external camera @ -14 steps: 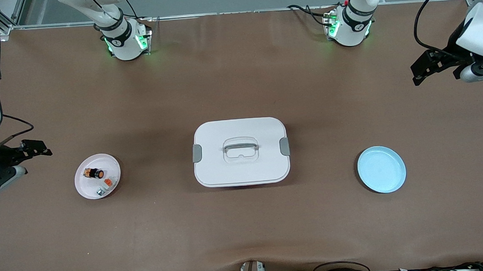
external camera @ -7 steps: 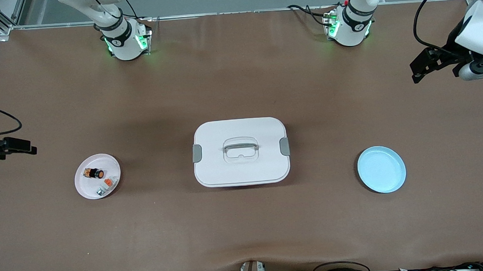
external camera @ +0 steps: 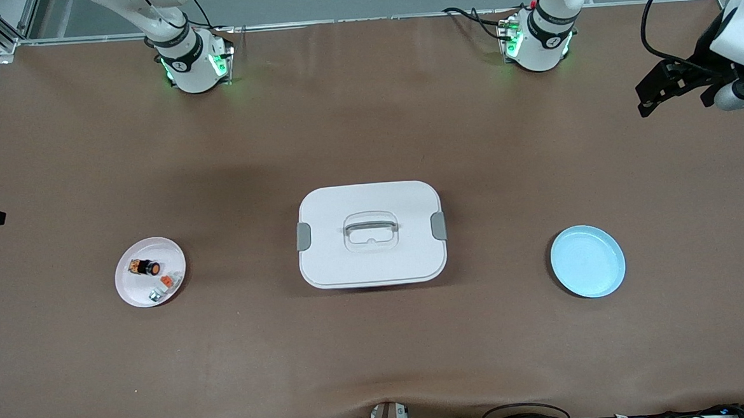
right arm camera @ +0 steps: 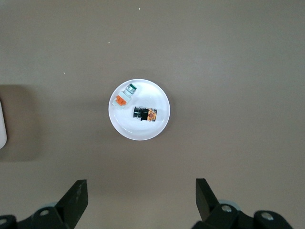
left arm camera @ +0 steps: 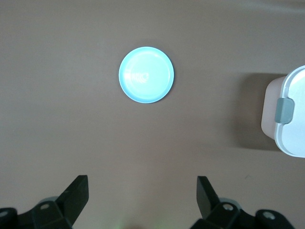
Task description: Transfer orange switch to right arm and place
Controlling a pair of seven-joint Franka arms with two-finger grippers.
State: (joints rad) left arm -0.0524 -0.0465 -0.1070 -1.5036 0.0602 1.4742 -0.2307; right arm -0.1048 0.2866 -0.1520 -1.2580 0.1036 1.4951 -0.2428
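Nothing gripped yet: the tiny black push-button orange switch lies in the round white plate.

Front view: your left gripper hangs spread, well apart.
Right wrist view: your right gripper, fingers spread, hangs above the switch, lying crosswise; this arm is nearer.

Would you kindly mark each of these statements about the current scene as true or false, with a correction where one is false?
1. The orange switch lies on the white plate. True.
2. The blue plate holds a switch. False: nothing lies on it.
3. The left gripper is shut on the switch. False: it is open and holds nothing, over bare table at the left arm's end.
4. The white box stands between the two plates with its lid on. True.
5. The right gripper is open. True.
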